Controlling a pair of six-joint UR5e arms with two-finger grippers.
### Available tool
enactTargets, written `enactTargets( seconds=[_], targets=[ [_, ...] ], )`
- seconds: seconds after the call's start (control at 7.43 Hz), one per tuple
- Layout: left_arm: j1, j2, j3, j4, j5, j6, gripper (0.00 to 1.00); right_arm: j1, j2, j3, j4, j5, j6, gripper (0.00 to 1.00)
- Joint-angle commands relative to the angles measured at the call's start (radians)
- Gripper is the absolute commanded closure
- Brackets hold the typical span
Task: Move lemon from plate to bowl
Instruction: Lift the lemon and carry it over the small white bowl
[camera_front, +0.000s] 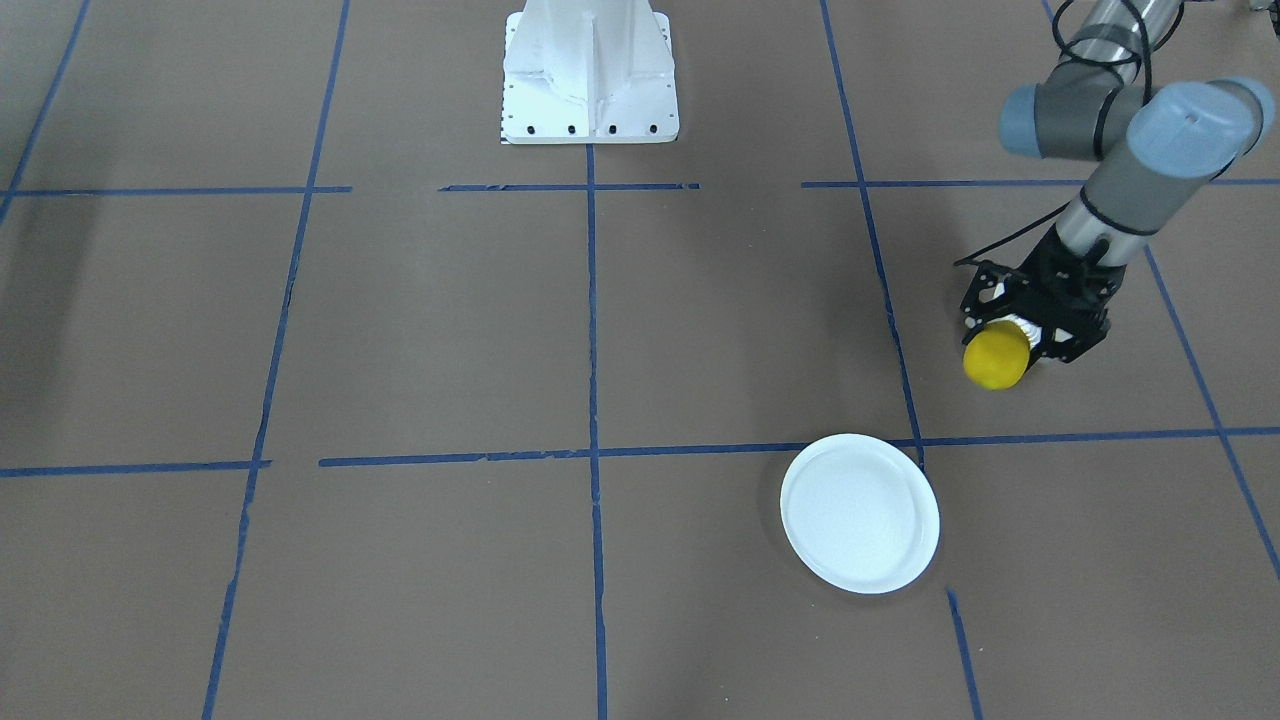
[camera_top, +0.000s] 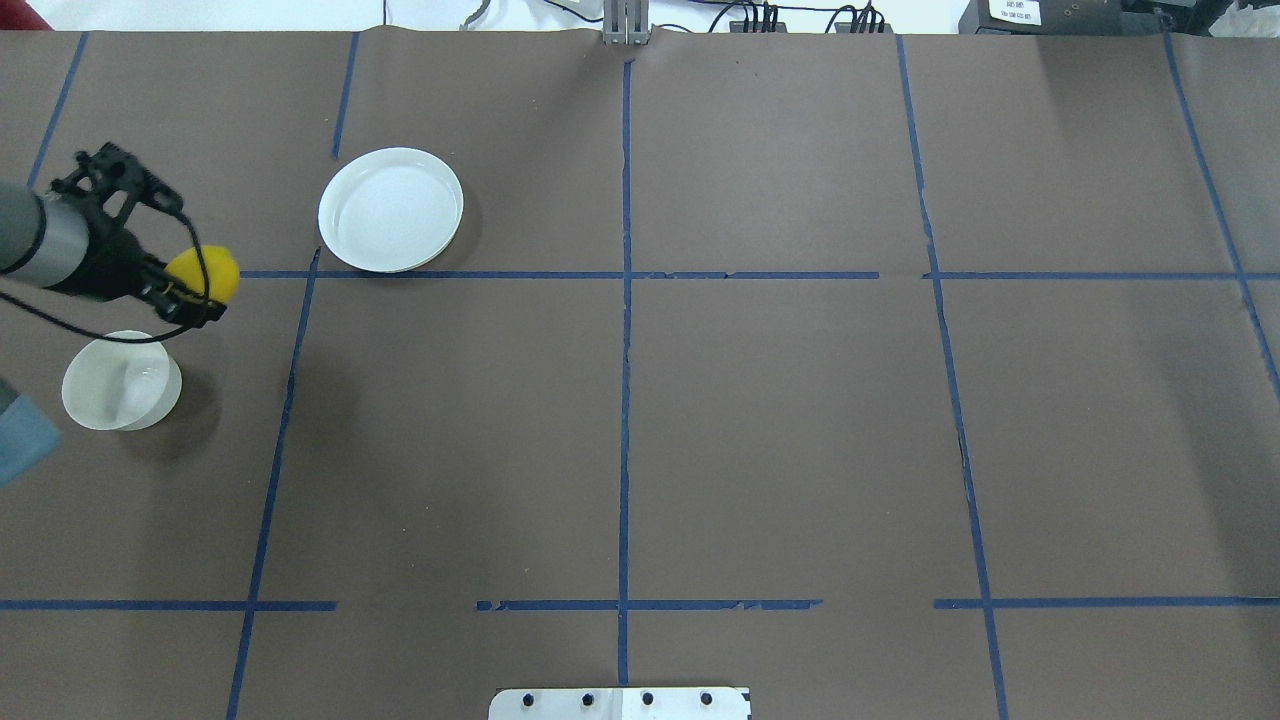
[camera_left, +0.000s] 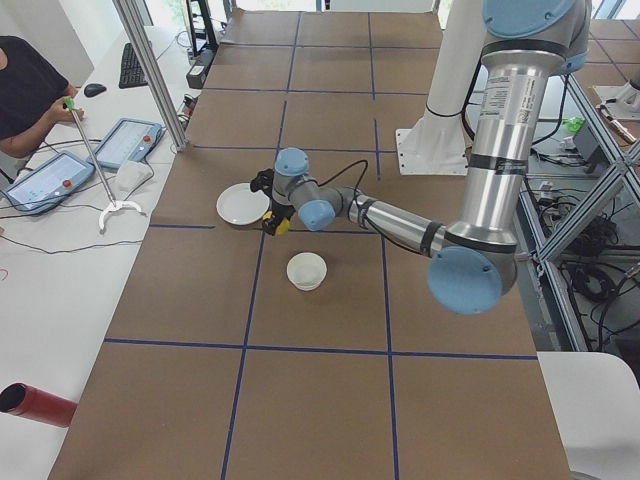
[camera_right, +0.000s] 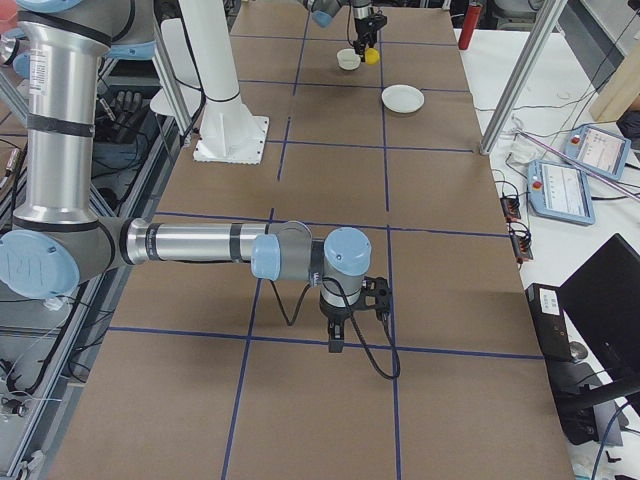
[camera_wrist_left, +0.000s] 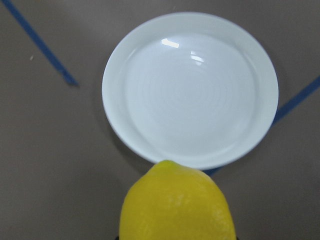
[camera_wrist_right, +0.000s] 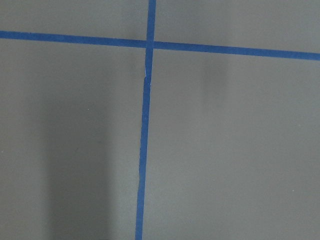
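Out at nine o'clock on the overhead view, taking twelve as straight away from my base, the bowl (camera_top: 120, 385) stands upright on the brown table cover (camera_top: 780, 430). My own black cable (camera_top: 100, 338) sags across that view just over the bowl's far rim, between the bowl and my left gripper (camera_top: 188, 286). Toward two o'clock of the bowl and well apart from it lies the plate (camera_top: 390, 210), flat, its near rim resting over a strip of blue tape (camera_top: 700, 275). At six o'clock, on the centre line, shows the white base mount (camera_top: 620, 703). My left gripper has its jaws pinched on the lemon (camera_top: 210, 270), parted just as wide as the fruit, whose yellow end sticks out past the black fingertips. The lemon hangs off the plate and outside the bowl: at about one o'clock of the bowl, near it, and between eight and nine o'clock of the plate. From my left wrist the lemon fills the six o'clock edge, with the plate beyond it at twelve. My right gripper (camera_right: 336, 338) shows only from the table's right end, pointing down at the cover beside a tape line, far from both dishes; its jaws are spread wide open. My right wrist sees a tape crossing on the cover.
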Motion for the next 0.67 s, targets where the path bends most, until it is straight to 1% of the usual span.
enactTargets(
  seconds=[0.0, 0.27, 0.54],
  targets=[
    [0.0, 0.201, -0.105, -0.004, 0.007, -0.125, 0.88, 0.0, 0.0, 0.0, 0.0, 0.0, 0.0, 0.0],
    [0.016, 0.201, -0.102, -0.003, 0.007, -0.294, 0.84, 0.0, 0.0, 0.0, 0.0, 0.0, 0.0, 0.0],
    [0.039, 0.18, -0.063, -0.003, 0.007, -0.294, 0.84, 0.0, 0.0, 0.0, 0.0, 0.0, 0.0, 0.0]
  ],
)
